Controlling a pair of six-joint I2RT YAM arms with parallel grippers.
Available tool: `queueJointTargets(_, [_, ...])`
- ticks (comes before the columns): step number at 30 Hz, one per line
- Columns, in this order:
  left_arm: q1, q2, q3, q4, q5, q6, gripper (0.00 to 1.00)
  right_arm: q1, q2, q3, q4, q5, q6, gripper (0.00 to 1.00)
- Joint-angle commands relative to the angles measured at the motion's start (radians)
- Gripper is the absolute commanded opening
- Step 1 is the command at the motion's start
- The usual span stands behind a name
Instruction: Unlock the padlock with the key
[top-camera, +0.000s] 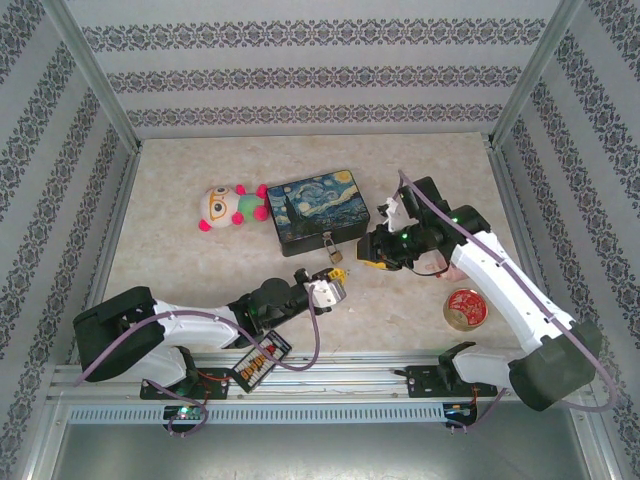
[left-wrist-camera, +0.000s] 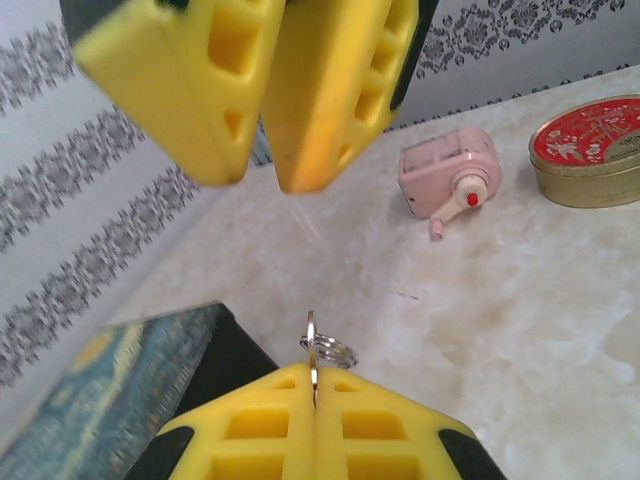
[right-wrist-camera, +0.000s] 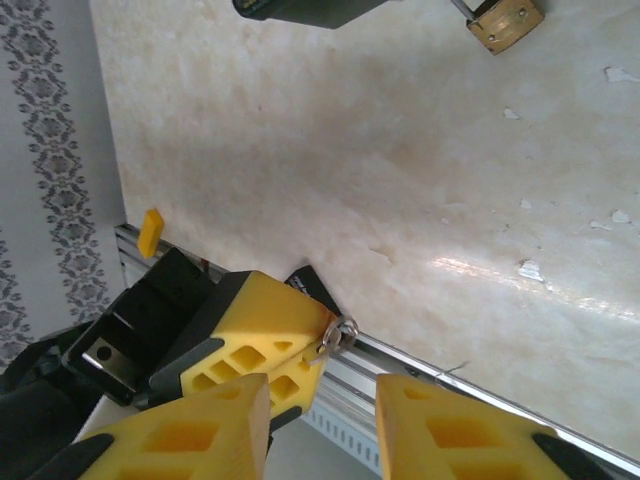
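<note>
The small brass padlock (top-camera: 334, 256) (right-wrist-camera: 505, 20) lies on the table at the front of the Starry Night tin box (top-camera: 318, 210) (left-wrist-camera: 105, 385). My left gripper (top-camera: 335, 290) (left-wrist-camera: 314, 385) is shut on the thin silvery key (left-wrist-camera: 313, 345) (right-wrist-camera: 334, 337). The key stands up edge-on from between the pads, with its ring (left-wrist-camera: 338, 351) hanging beside them. My right gripper (top-camera: 372, 256) (right-wrist-camera: 322, 425) is open with nothing between its fingers. It hovers close in front of the left one, and its yellow fingers (left-wrist-camera: 170, 90) loom over the key in the left wrist view.
A plush toy (top-camera: 232, 205) lies left of the box. A pink pencil sharpener (left-wrist-camera: 450, 172) and a round red-lidded tin (top-camera: 466, 308) (left-wrist-camera: 590, 150) sit to the right, near the right arm. A small black card (top-camera: 262, 362) lies by the front rail. Patterned walls enclose the table.
</note>
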Motion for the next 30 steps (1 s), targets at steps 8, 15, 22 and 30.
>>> queueJointTargets(8, [-0.002, 0.062, 0.015, 0.155, 0.023, 0.192, 0.00, 0.047, -0.020, -0.081, 0.073, -0.052, 0.092, 0.30])
queueJointTargets(15, [-0.002, 0.054, 0.008, 0.167, 0.014, 0.185, 0.00, 0.048, 0.000, -0.100, 0.093, -0.066, 0.098, 0.29])
queueJointTargets(22, [-0.002, 0.050, 0.009, 0.166, 0.006, 0.189, 0.00, 0.048, 0.009, -0.111, 0.141, -0.097, 0.120, 0.26])
queueJointTargets(30, [-0.003, 0.063, 0.010, 0.183, 0.002, 0.188, 0.00, 0.048, 0.012, -0.122, 0.140, -0.101, 0.120, 0.18])
